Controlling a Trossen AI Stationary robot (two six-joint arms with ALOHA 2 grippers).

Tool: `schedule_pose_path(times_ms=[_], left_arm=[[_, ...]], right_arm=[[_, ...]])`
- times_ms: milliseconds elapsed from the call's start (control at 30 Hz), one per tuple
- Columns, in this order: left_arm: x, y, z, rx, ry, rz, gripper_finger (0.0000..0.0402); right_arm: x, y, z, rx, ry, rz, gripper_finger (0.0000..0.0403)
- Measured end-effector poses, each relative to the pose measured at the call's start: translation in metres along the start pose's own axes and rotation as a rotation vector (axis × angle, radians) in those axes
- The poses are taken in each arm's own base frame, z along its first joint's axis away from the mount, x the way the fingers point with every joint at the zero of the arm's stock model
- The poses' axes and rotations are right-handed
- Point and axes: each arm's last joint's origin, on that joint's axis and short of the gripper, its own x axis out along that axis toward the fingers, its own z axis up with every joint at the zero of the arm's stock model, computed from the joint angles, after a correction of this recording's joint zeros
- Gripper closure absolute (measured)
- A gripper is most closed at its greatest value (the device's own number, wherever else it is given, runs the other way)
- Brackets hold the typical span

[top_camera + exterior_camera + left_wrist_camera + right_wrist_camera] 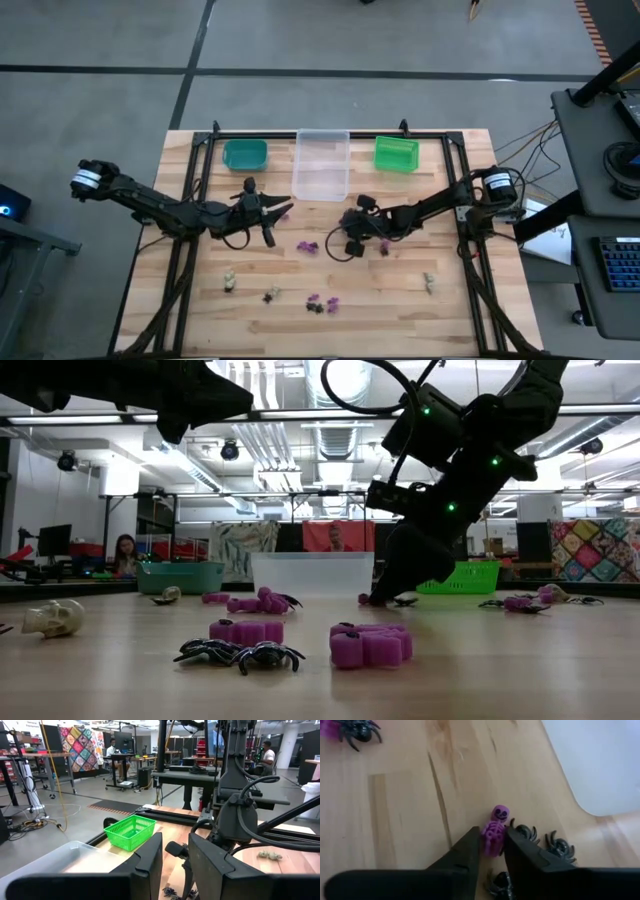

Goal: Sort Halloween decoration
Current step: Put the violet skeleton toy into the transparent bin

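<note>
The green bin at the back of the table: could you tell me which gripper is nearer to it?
Right. The right gripper is down near table centre, in front of the green bin; the left gripper sits farther away, beyond the clear bin.

1. Right gripper (492, 851): low at table centre, pointed down, fingers nearly together around something small.
2. Left gripper (268, 212): raised left of centre, fingers narrowly parted, nothing between them.

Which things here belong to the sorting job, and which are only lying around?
Belonging to the job:
- purple skeleton between the right gripper jaws
- black spiders beside it
- pale skull
- teal bin, clear bin, green bin

Only lying around:
- keyboard on the side desk
- cables
</note>
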Motion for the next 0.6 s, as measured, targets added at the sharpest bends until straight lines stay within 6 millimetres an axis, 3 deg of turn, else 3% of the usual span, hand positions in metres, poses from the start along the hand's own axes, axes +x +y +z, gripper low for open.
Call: schedule_pose_path(times_ms=[167, 600], left_arm=[[0.0, 0.0, 0.0, -0.007, -0.003, 0.0, 0.0324], [0.0, 0.0, 0.001, -0.021, -0.013, -0.001, 0.0324]], right_arm=[[0.0, 0.0, 0.0, -0.002, 0.002, 0.01, 0.0386], [-0.013, 0.001, 0.015, 0.011, -0.05, 0.078, 0.0393]])
